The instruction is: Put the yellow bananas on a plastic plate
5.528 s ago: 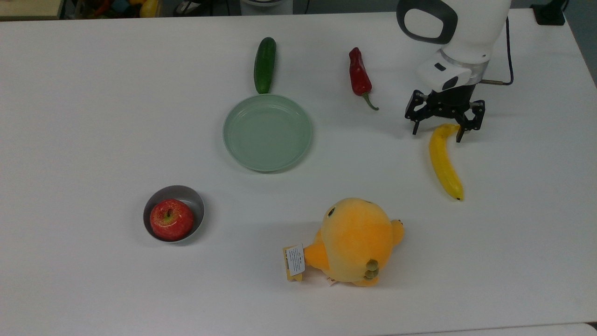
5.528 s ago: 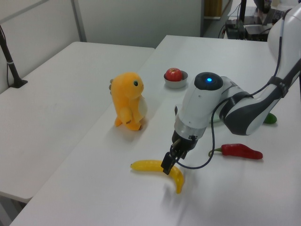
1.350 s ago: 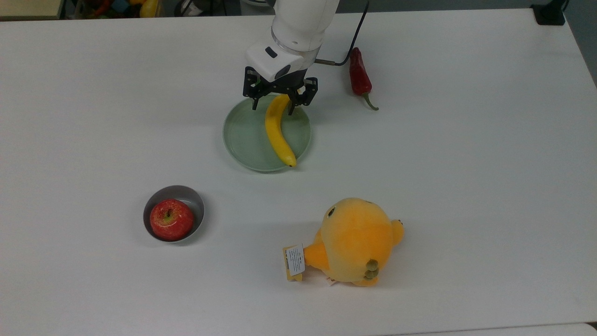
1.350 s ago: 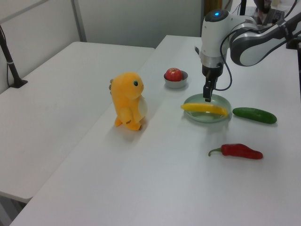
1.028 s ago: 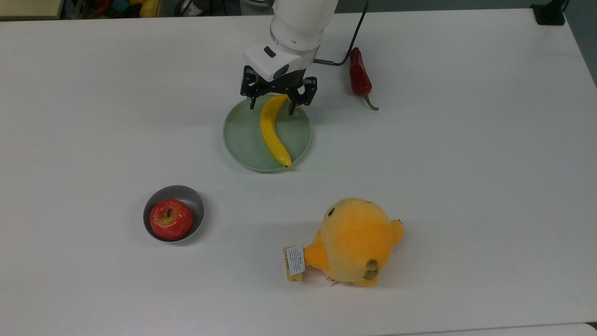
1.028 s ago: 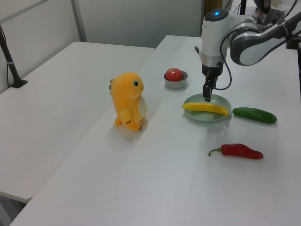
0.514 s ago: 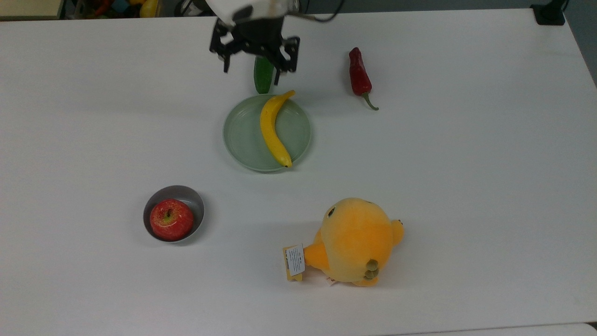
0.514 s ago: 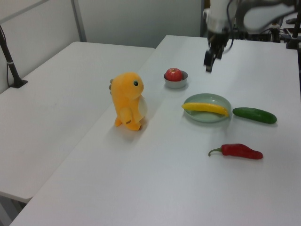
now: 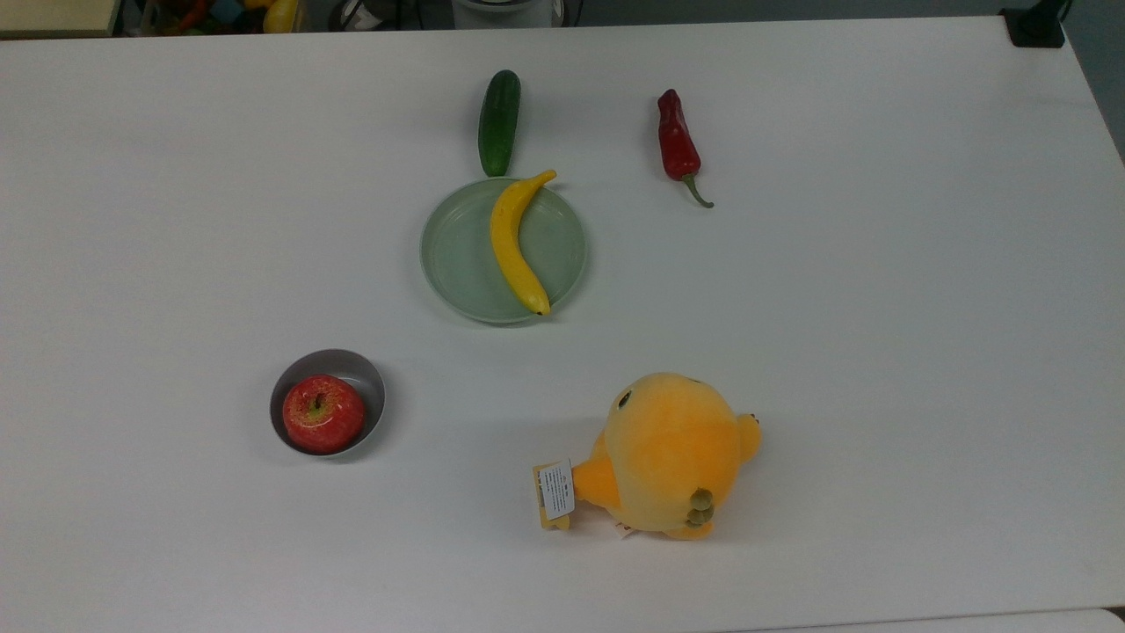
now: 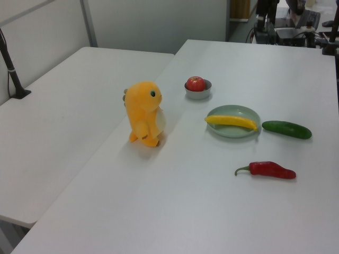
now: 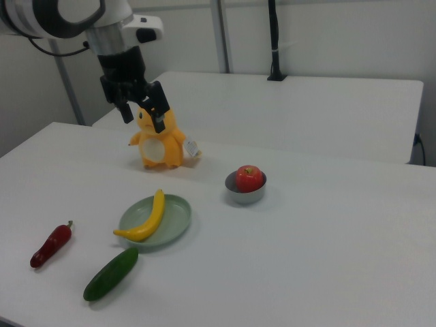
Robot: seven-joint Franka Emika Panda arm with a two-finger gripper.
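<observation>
now the yellow banana (image 9: 516,243) lies across the mint-green plate (image 9: 457,255) at the top view's centre, stem end over the rim; up in the right view's upper left, the claw (image 11: 142,112) hangs spread wide, holding nothing.

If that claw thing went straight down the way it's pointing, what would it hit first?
Probably the bare white table behind the mint-green plate. The open end effector points downward; it is well clear of the plate holding the banana.

A lab or office test room: plain white tables (image 10: 175,201) pushed together, grey partition walls (image 10: 159,24) behind them, and beyond the tables a desk with cables and equipment (image 10: 288,24).
</observation>
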